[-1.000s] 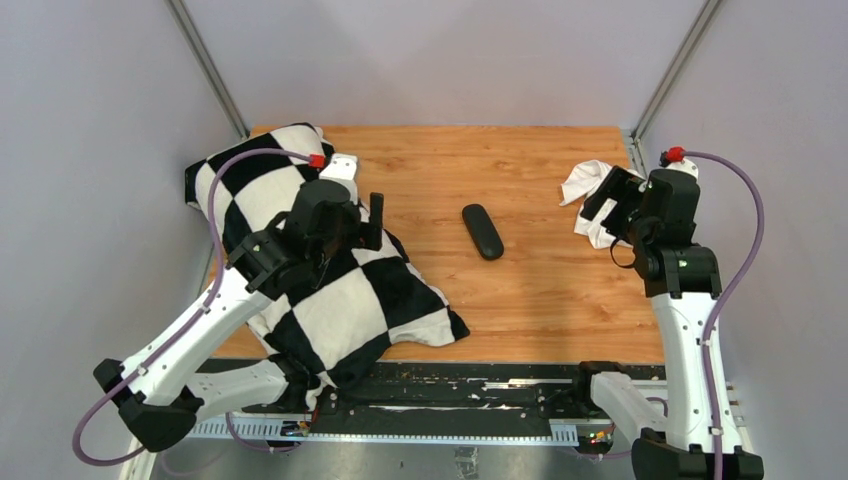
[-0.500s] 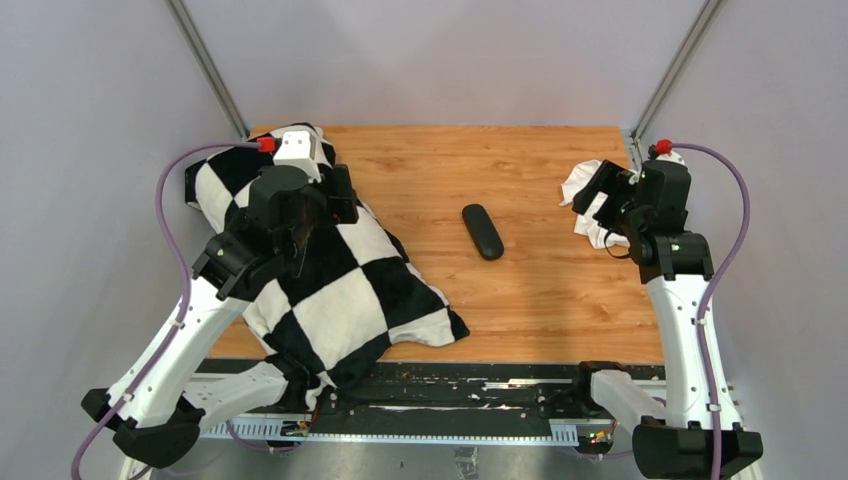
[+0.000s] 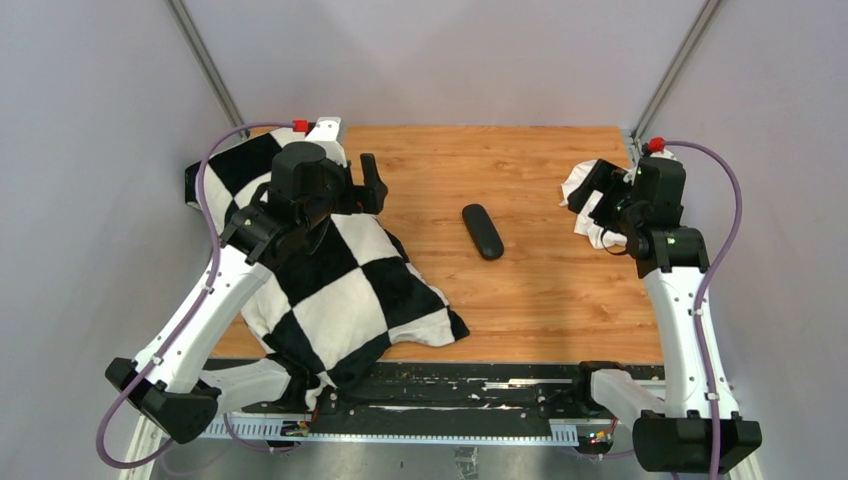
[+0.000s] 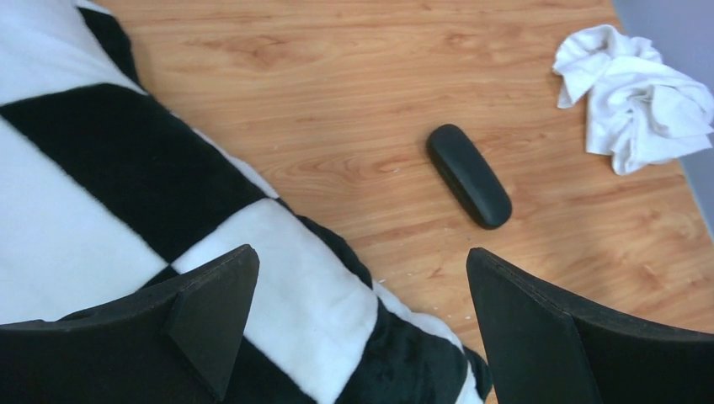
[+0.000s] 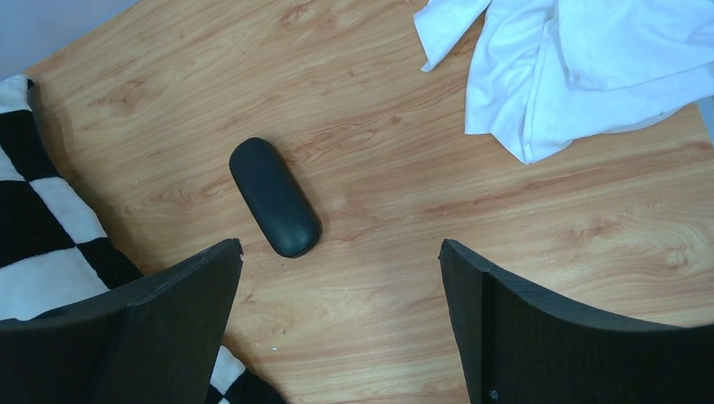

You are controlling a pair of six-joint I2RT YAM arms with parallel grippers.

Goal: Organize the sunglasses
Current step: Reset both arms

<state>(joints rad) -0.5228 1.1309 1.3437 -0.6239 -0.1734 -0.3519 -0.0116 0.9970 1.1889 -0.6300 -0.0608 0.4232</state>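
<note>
The sunglasses are not visible in any view. A black oval hard case (image 3: 482, 231) lies shut on the wooden table (image 3: 520, 290) near the middle; it also shows in the left wrist view (image 4: 468, 175) and the right wrist view (image 5: 274, 196). My left gripper (image 3: 368, 188) is open and empty, held above the black-and-white checkered blanket (image 3: 330, 290), to the left of the case. My right gripper (image 3: 592, 192) is open and empty, held above the white cloth (image 3: 590, 190) at the table's right side.
The checkered blanket covers the table's left side, bunched up, and shows in the left wrist view (image 4: 84, 185). The crumpled white cloth shows there too (image 4: 640, 97) and in the right wrist view (image 5: 581, 67). Grey walls close in on both sides.
My left arm swung toward the back over the blanket. My right gripper drifted slightly back over the white cloth. The case has not moved.
</note>
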